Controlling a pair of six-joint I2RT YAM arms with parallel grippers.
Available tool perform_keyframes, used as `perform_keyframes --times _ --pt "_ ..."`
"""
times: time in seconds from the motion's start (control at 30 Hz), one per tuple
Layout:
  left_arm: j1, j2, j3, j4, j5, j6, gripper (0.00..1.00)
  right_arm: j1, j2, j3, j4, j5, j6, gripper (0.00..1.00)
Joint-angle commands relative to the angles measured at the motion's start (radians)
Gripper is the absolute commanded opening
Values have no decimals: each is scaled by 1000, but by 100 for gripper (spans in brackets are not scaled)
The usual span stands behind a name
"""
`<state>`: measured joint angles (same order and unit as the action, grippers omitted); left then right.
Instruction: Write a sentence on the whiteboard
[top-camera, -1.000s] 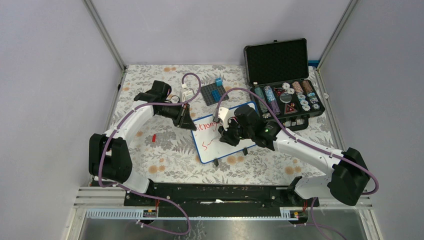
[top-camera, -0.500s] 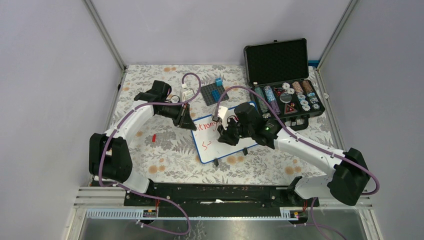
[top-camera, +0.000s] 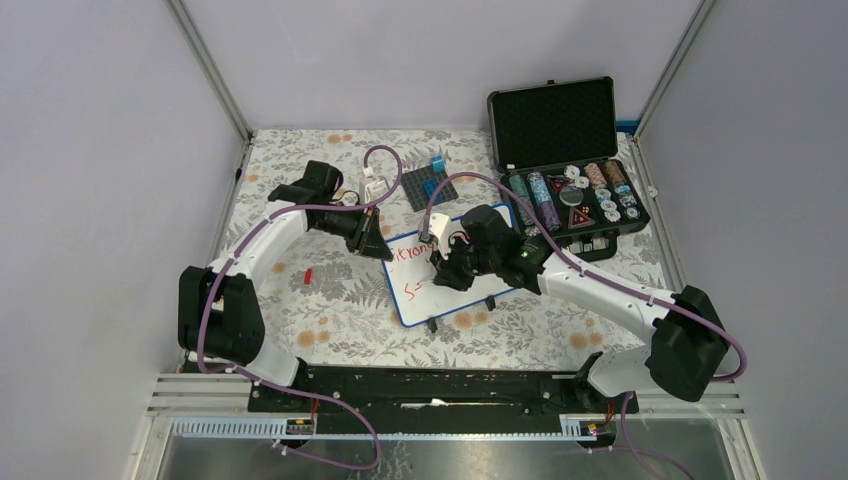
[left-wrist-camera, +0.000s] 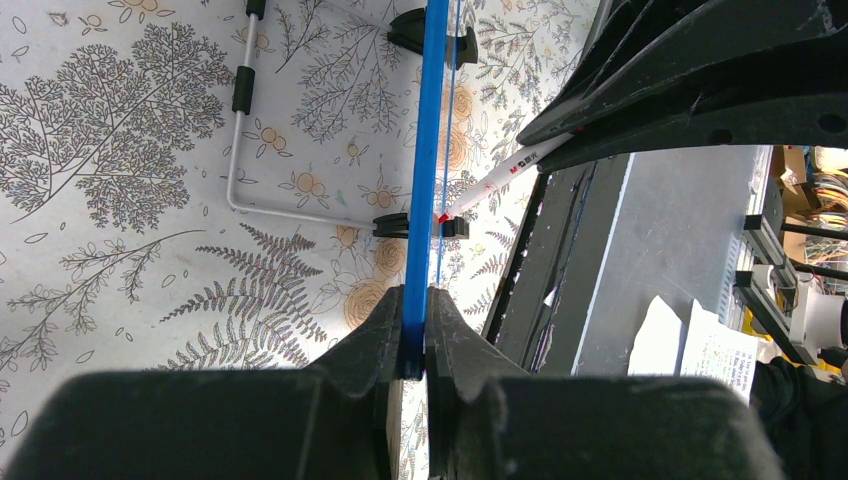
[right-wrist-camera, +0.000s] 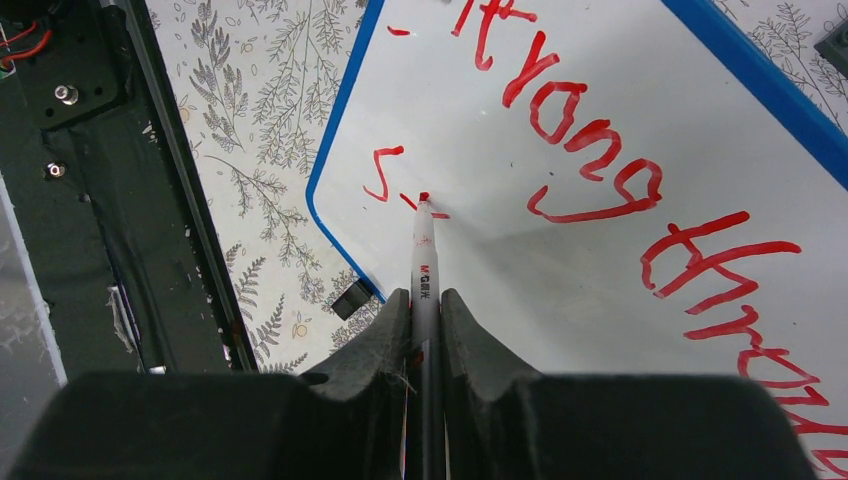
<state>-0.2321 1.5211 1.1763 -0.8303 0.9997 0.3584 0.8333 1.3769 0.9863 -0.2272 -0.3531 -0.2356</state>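
The whiteboard (top-camera: 415, 300), white with a blue rim, lies mid-table and carries red writing on its upper line and a few red strokes below. My left gripper (top-camera: 378, 247) is shut on its upper left corner. In the left wrist view the blue rim (left-wrist-camera: 432, 150) runs edge-on between the jaws of the left gripper (left-wrist-camera: 414, 330). My right gripper (top-camera: 447, 270) is over the board, shut on a white marker (right-wrist-camera: 422, 260). The marker's red tip touches the whiteboard (right-wrist-camera: 600, 300) at the start of the lower line, just right of a red "S". The marker (left-wrist-camera: 505, 178) also shows in the left wrist view.
An open black foam-lined case (top-camera: 565, 160) with chips stands at the back right. A dark baseplate with blue bricks (top-camera: 430, 185) lies behind the board. A small red piece (top-camera: 308, 276) lies on the floral cloth to the left. Black rails (top-camera: 430, 385) run along the near edge.
My right gripper with the marker has shifted slightly left and away across the board. The left arm and the board have not moved.
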Motion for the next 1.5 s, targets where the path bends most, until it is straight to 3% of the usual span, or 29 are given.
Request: perform_keyframes --times 0.0,0.7,1.13,1.47 --pt "3 5 29 32 -37 31 0 1 8 6 31 16 -13 0" --pt "2 11 29 32 -39 31 0 9 -25 -60 -11 -30 -51 0" --pt "1 14 29 32 -37 28 0 3 -83 -65 -36 50 -57 0" --pt "0 9 30 33 -41 27 0 -7 -127 -64 -46 29 -54 0"
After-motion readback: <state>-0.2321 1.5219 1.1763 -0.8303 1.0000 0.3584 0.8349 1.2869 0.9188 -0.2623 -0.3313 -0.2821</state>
